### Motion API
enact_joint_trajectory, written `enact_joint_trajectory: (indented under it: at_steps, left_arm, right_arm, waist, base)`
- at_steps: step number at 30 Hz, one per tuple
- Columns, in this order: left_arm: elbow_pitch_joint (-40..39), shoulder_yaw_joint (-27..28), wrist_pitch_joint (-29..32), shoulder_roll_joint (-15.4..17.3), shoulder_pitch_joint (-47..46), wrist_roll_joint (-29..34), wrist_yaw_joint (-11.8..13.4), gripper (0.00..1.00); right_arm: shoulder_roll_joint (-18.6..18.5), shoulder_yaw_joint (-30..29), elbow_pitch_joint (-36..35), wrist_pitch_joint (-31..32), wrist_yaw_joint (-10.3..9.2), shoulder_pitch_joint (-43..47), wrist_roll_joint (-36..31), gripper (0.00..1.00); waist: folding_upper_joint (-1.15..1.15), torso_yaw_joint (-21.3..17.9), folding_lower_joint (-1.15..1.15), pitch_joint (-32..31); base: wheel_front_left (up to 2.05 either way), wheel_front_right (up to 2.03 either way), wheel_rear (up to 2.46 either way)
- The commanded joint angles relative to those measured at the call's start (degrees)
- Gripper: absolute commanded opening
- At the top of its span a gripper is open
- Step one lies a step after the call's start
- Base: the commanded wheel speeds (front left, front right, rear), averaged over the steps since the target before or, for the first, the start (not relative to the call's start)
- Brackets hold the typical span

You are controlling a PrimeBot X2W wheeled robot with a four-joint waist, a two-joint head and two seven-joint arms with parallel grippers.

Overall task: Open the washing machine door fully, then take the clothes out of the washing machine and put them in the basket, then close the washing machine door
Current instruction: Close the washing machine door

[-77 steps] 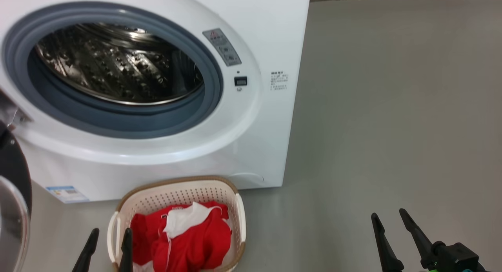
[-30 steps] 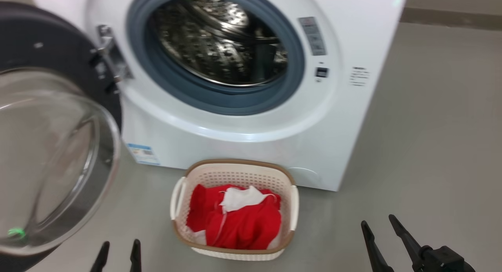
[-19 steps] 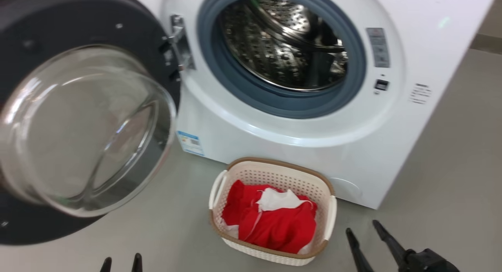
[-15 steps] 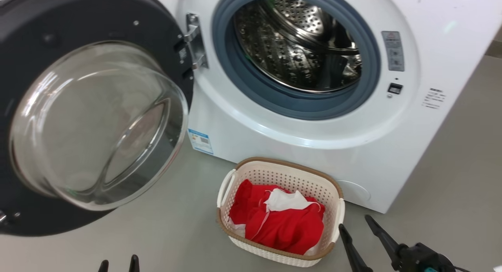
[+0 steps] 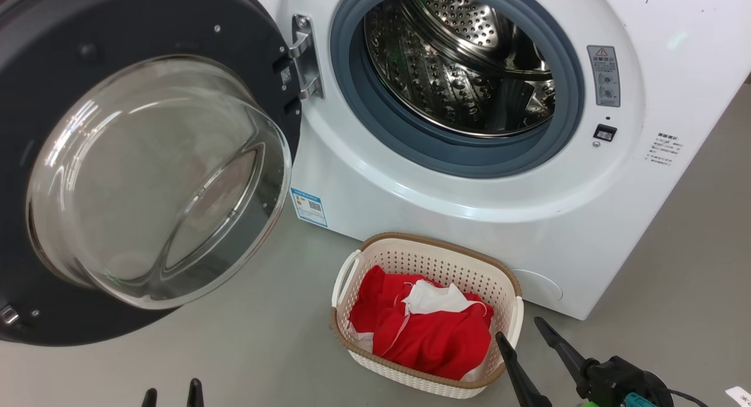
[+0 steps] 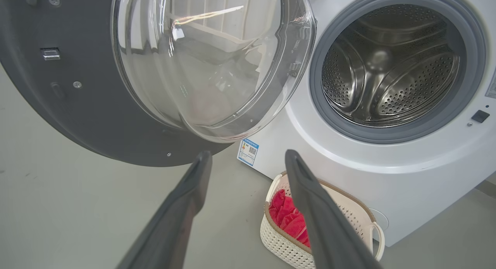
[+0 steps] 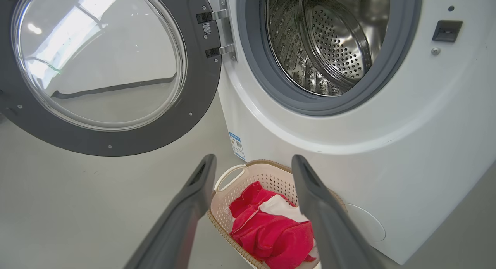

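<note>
The washing machine door (image 5: 146, 166) hangs wide open at the left, black rim around its bulging glass bowl (image 6: 209, 63). The white washing machine (image 5: 528, 219) shows a bare steel drum (image 5: 463, 61) with no fabric in it. Red and white clothes (image 5: 422, 331) lie bunched in the cream basket (image 5: 434, 260) on the floor before the machine. My left gripper (image 5: 171, 395) is open at the bottom edge, below the door. My right gripper (image 5: 521, 329) is open just right of the basket, holding nothing. The basket (image 7: 240, 172) and clothes (image 7: 271, 226) also show between the right fingers.
Grey floor (image 5: 675, 248) spreads to the right of the machine and in front of the door. A blue sticker (image 5: 309, 207) sits low on the machine's front. A door hinge (image 5: 306, 55) joins the door to the machine's left side.
The head camera has turned left, so the whole picture has shifted right and the open door has come into view. The clothes stay in the basket. Both grippers stay open.
</note>
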Motion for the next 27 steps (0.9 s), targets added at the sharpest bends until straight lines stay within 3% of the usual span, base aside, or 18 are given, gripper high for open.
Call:
enact_joint_trajectory:
  at_steps: [1,2,5,9,16,22,27]
  left_arm:
    - [-1.63,1.49,-0.46,0.12,-0.49,-0.47,0.20,1.00]
    - [-1.65,1.35,-0.46,0.12,-0.56,-0.58,0.02,1.00]
    - [-2.31,1.25,-0.46,0.12,-1.18,-1.00,-0.73,0.02]
    - [-5.59,3.72,-0.46,0.12,-3.45,-1.19,-2.68,0.00]
    - [-14.82,15.08,-0.46,0.84,-14.04,3.27,-6.87,0.00]
    - [-14.32,21.25,-0.46,10.76,-27.77,2.71,-7.67,0.00]
    - [-6.04,22.25,-0.46,20.54,-37.16,-0.22,-7.69,0.00]
  right_arm:
    - [-0.53,1.49,-1.16,-0.38,0.37,-1.89,0.61,1.00]
    - [-0.48,1.42,-1.17,-0.38,0.37,-1.78,0.65,1.00]
    - [-0.33,1.09,-1.30,-0.38,0.37,-1.40,0.73,1.00]
    - [-0.08,0.63,-1.53,-0.38,0.37,-0.91,0.60,1.00]
    - [0.36,-0.32,-1.98,-0.38,0.37,-0.35,0.22,1.00]
    - [0.62,-1.56,-2.38,-0.38,0.37,0.11,-0.28,1.00]
    - [0.89,-2.58,-2.96,-0.38,0.37,0.56,-0.71,1.00]
  waist:
    - [0.00,-0.10,0.00,-0.15]
    - [0.00,-0.15,0.00,-0.26]
    - [0.00,-0.28,0.00,-0.43]
    - [0.00,-0.36,0.00,-0.40]
    - [0.00,-0.45,0.00,0.21]
    - [0.00,-0.52,0.00,1.09]
    - [0.00,-0.69,0.00,1.66]
  base:
    - [0.00,0.00,0.00]
    - [0.00,0.00,0.00]
    - [0.00,0.00,0.00]
    - [0.00,0.00,0.00]
    - [0.00,0.00,0.00]
    - [0.00,0.00,0.00]
    - [0.00,0.00,0.00]
